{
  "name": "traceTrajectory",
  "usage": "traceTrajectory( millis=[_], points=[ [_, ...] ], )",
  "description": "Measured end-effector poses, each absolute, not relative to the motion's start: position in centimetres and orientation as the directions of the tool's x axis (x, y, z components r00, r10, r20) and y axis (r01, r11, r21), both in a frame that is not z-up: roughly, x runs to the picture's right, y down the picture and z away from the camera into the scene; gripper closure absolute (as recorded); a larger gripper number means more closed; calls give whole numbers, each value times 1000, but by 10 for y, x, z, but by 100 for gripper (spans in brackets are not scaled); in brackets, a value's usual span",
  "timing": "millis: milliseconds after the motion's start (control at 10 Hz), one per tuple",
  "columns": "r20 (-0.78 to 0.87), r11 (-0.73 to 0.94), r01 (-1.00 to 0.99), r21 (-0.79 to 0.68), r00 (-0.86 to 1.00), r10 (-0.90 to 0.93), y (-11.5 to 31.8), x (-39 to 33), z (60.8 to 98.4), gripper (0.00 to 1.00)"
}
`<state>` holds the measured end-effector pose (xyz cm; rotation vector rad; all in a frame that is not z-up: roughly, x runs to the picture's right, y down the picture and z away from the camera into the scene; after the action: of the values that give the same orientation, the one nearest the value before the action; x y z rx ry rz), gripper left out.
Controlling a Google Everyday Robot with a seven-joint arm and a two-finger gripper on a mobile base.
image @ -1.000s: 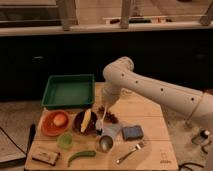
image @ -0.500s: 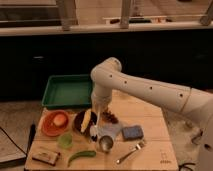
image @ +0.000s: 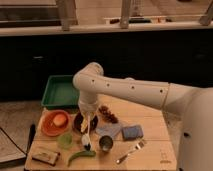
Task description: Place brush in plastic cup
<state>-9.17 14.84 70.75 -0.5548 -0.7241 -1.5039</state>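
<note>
**Brush held upright just right of the green cup**

The white arm (image: 125,90) reaches in from the right, bends at a rounded joint above the table's back edge and drops straight down. At its lower end the gripper (image: 88,118) hangs over the dark bowl (image: 79,124), closed on the top of the brush (image: 87,132). The brush's white handle runs almost straight down from the gripper, leaning slightly left. Its small dark head points down, low over the wooden table (image: 150,150); whether it touches the wood cannot be told.

The plastic cup (image: 65,140), light green and translucent, stands upright near the table's front left. The brush head is just beside it on the right, outside its rim and a little nearer the front edge. So the brush sits between this cup and the shiny metal cup (image: 105,143), which stands to the right of the brush.

An orange bowl (image: 49,129) holding a round orange item sits left of the dark bowl, behind the green cup. A green tray (image: 60,92) lies at the back left. A brown clump (image: 107,114), a grey-blue cloth (image: 110,130) and a blue sponge (image: 132,132) lie right of the gripper. A fork (image: 131,151) lies near the front right, and a green pod (image: 80,156) and a wrapped bar (image: 44,156) lie along the front edge
</note>
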Motion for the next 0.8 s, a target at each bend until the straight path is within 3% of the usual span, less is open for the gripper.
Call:
traceTrajectory(
  millis=[800],
  points=[
    [780,-147,986,83,-157,-606,174,-148,706,100]
  ],
)
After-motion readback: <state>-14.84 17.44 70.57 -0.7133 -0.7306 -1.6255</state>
